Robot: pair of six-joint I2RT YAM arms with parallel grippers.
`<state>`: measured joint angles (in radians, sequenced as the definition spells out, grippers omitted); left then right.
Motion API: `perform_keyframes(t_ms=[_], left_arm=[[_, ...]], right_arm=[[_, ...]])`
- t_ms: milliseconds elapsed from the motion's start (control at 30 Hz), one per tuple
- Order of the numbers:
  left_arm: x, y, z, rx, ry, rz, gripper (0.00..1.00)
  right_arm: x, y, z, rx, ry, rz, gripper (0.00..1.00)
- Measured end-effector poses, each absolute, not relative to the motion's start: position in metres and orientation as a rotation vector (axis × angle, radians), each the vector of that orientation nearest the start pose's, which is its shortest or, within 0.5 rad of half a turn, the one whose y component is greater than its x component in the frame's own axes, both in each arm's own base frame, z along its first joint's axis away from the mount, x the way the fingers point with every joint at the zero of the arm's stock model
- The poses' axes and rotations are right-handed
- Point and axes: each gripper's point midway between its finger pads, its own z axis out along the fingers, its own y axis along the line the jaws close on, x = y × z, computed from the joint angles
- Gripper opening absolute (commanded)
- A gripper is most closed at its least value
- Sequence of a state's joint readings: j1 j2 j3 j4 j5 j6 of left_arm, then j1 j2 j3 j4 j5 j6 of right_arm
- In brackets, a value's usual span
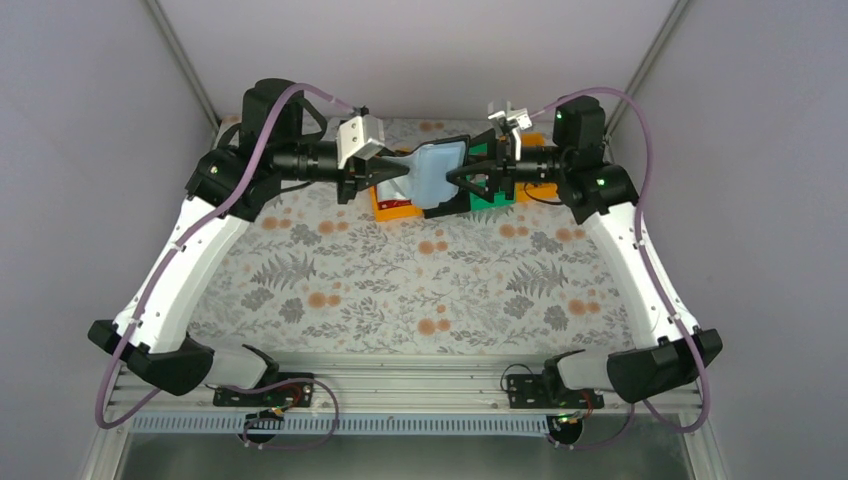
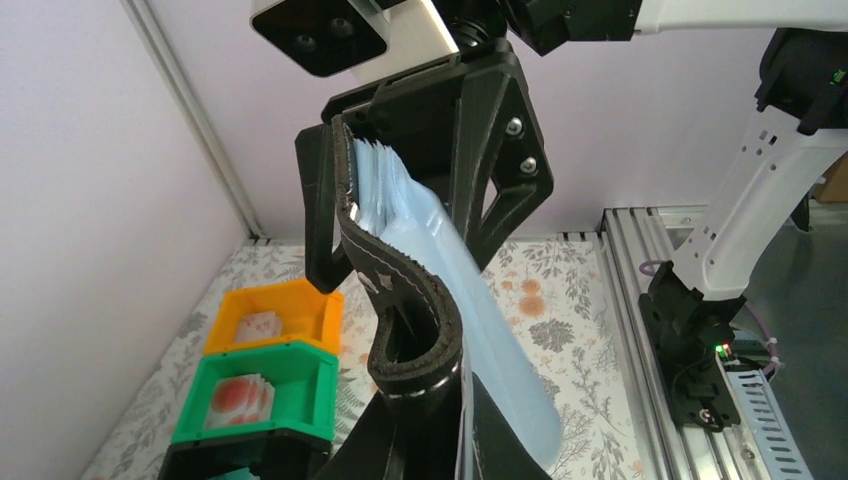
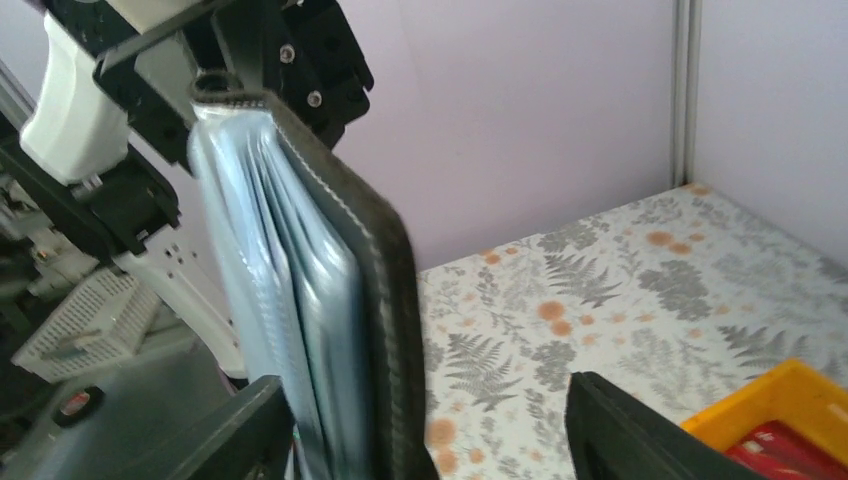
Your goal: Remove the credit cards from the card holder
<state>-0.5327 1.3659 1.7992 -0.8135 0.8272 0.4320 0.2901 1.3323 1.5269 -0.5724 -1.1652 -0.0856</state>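
Observation:
The card holder, black outside with pale blue-grey leaves inside, hangs in the air between both arms above the back of the table. My left gripper is shut on one end of it; in the left wrist view the fingers pinch the black cover and a pale blue leaf. My right gripper is open, its fingers straddling the other end. In the right wrist view the holder stands near the left finger, well apart from the right finger. The stacked pale edges inside are the holder's leaves.
An orange bin and a green bin sit on the flowered cloth under the holder. The left wrist view shows the orange, green and black bins in a row, holding small items. Enclosure walls stand close behind.

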Motion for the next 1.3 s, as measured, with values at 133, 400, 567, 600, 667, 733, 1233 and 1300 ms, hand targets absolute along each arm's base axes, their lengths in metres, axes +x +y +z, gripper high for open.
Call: perform_keyframes(t_ms=[133,400,567,600,667,733,1233,1300], left_arm=[[0.229,-0.284,0.460,1.329,1.367,-0.892,0.02],[0.231,-0.284,0.456,1.317,1.384,-0.903,0.02],[0.240,-0.282,0.446,1.276,1.440,-0.888,0.02],[0.243,-0.281,0.445,1.264,1.450,-0.878,0.02],[0.246,-0.280,0.443,1.246,1.464,-0.861,0.05],[0.248,-0.279,0.442,1.230,1.472,-0.848,0.30],[0.246,-0.283,0.419,1.255,1.511,-0.898,0.99],[0.252,-0.282,0.420,1.224,1.528,-0.877,0.98]], right_arm=[[0.255,0.257,0.426,-1.093,1.553,1.259,0.56],[0.245,0.277,0.430,-1.110,1.538,1.277,0.24],[0.242,0.285,0.431,-1.129,1.536,1.302,0.04],[0.243,0.285,0.430,-1.127,1.541,1.303,0.04],[0.244,0.285,0.429,-1.122,1.549,1.302,0.04],[0.246,0.285,0.428,-1.116,1.554,1.296,0.04],[0.249,0.289,0.445,-1.047,1.562,1.300,0.04],[0.248,0.290,0.449,-1.045,1.552,1.301,0.04]])
